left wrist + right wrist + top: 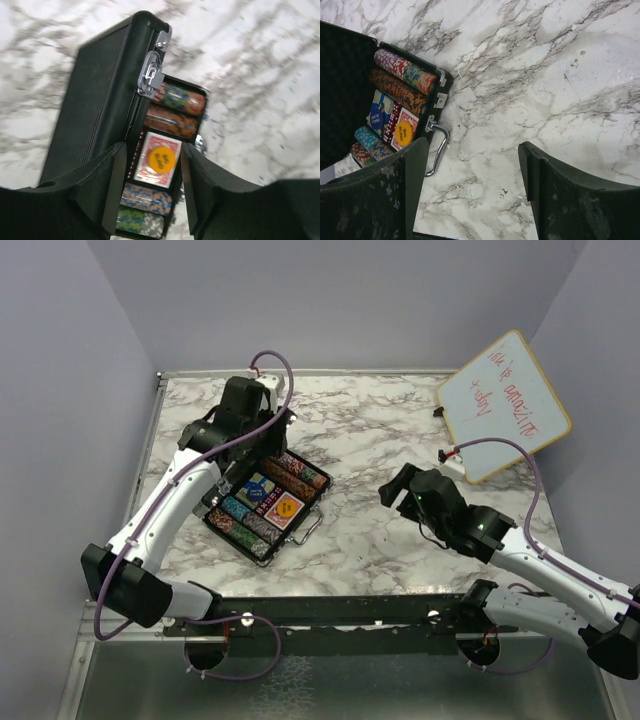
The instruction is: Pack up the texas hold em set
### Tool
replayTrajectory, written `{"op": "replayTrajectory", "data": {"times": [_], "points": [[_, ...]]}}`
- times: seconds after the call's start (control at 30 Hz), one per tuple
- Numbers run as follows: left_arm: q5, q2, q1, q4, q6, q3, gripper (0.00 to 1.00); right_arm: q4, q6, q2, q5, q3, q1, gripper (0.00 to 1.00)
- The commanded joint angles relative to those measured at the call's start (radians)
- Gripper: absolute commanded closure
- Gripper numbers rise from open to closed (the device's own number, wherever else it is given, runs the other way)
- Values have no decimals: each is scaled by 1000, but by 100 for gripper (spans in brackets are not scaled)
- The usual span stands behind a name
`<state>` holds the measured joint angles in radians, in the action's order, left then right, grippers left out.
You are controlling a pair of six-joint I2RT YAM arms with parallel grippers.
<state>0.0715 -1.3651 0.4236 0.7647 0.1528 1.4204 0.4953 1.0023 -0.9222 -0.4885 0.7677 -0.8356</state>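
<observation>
Holds the left hand at the raised lid [100, 90], fingers [112, 190] half spread, its latch edge running behind the left finger; not pinching it. Shows, between those fingers, the red deck [145, 177], yellow button [161, 159] and chip rows [182, 97] in the black case [445, 82] on the bench [545, 75]. Holds the right hand [473, 145] wide open above the bench, case and silver handle [440, 150] off to that hand's left.

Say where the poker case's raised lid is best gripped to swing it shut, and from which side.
Probably the lid's free top edge, between its silver latches, coming from above. The lid stands near upright, so that thin rim is exposed; one finger fits on the ribbed outer face, the other inside. The left gripper does not straddle it now.
</observation>
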Motion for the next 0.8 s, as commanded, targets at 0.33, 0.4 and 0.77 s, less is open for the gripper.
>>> {"op": "replayTrajectory", "data": {"times": [0.33, 0.4, 0.77], "points": [[-767, 20, -3, -85, 20, -218, 39, -13, -35, -26, 28, 19, 6, 21], [-839, 29, -3, -112, 31, -256, 39, -33, -53, -39, 57, 12, 6, 21], [-323, 122, 11, -271, 238, -448, 39, -282, -177, -302, 309, 35, 6, 29]]}}
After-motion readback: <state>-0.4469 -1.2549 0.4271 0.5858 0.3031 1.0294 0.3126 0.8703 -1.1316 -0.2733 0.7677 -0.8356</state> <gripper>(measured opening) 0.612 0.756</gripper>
